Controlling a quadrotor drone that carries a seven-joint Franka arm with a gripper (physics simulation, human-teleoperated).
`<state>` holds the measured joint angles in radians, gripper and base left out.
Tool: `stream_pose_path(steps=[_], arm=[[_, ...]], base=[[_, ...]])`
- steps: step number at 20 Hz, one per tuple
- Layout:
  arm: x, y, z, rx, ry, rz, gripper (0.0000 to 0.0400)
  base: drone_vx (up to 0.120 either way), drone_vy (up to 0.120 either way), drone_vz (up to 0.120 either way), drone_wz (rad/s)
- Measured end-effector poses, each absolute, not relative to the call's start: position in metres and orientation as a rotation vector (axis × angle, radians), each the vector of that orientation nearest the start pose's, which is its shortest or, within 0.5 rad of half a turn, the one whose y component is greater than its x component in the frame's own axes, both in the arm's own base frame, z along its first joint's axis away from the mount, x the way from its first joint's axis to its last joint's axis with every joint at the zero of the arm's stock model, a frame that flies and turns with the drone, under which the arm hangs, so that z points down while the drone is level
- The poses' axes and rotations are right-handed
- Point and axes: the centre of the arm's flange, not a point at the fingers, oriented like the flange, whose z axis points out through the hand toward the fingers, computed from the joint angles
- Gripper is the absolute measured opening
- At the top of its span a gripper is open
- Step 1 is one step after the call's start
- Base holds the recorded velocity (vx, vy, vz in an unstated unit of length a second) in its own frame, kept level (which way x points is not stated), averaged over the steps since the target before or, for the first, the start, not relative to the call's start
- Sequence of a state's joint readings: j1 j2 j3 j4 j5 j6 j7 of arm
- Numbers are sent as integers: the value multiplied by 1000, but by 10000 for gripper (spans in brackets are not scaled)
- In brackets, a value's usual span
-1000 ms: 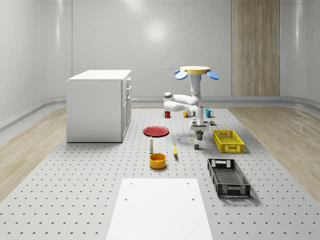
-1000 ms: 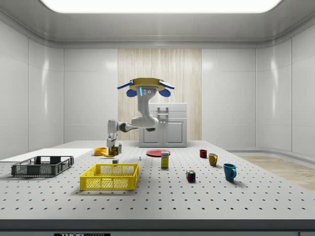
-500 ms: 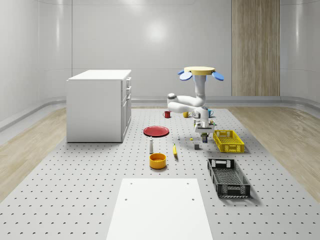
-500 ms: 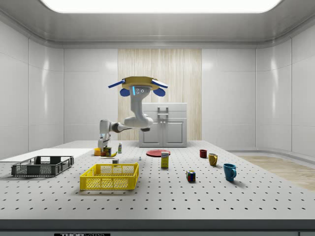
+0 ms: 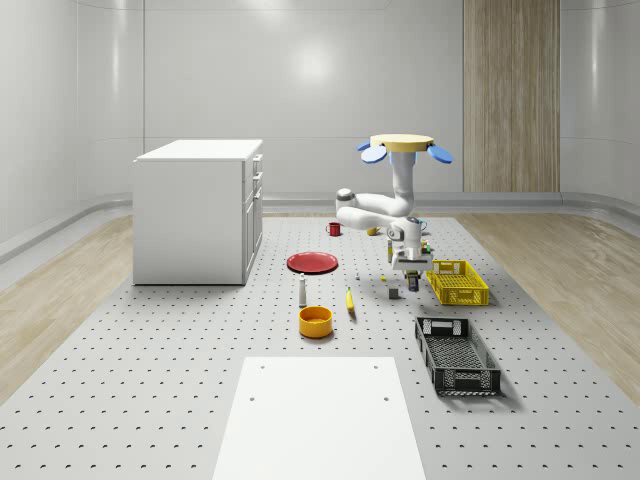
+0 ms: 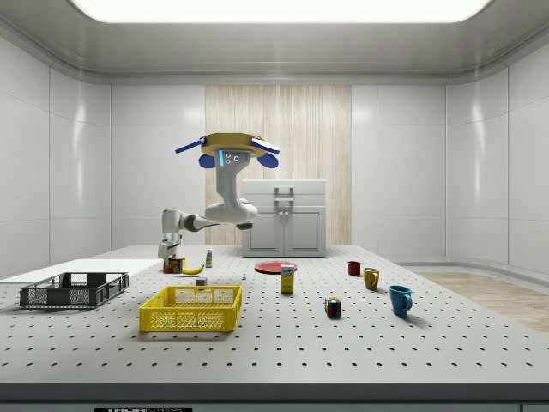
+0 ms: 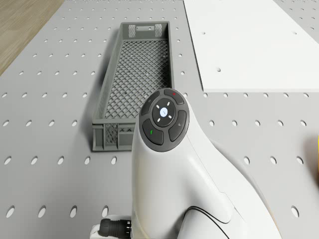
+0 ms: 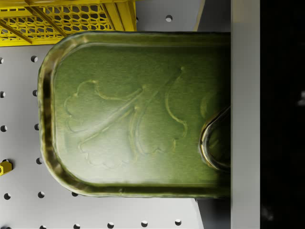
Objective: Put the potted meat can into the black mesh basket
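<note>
The drone hovers above the perforated table, up near the yellow crate, with the arm folded down beneath it; the gripper hangs low with the potted meat can clamped between its fingers, clear of the table top; the wrist view puts the can's embossed green lid tight against the camera, one finger pressed along its edge, the yellow crate's corner just beyond; this is the carry, and the drop is not yet on. In the side view the can sits well apart from the black mesh basket, which lies toward that view's left; in the whole-scene view the basket lies nearer the camera than the crate; the drone view has the basket lying lengthwise ahead of the arm's wrist housing. To do this well, I judge: keep the grip firm; cross the near end wall with height to spare; centre over the long mesh floor; lower before letting go, since the basket is narrow and a high drop could bounce the can out or onto the rim.
</note>
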<state>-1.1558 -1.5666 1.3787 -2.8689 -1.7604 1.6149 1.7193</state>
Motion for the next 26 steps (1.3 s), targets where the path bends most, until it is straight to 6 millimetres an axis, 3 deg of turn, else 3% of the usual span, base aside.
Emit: stream_pose_path(steps=[11, 22, 26], arm=[[307, 8, 491, -4, 2, 832, 284], [307, 8, 491, -4, 2, 832, 284], [307, 8, 491, -4, 2, 833, 284]], base=[[120, 0, 0, 0], [120, 116, 0, 0], [120, 0, 40, 0]])
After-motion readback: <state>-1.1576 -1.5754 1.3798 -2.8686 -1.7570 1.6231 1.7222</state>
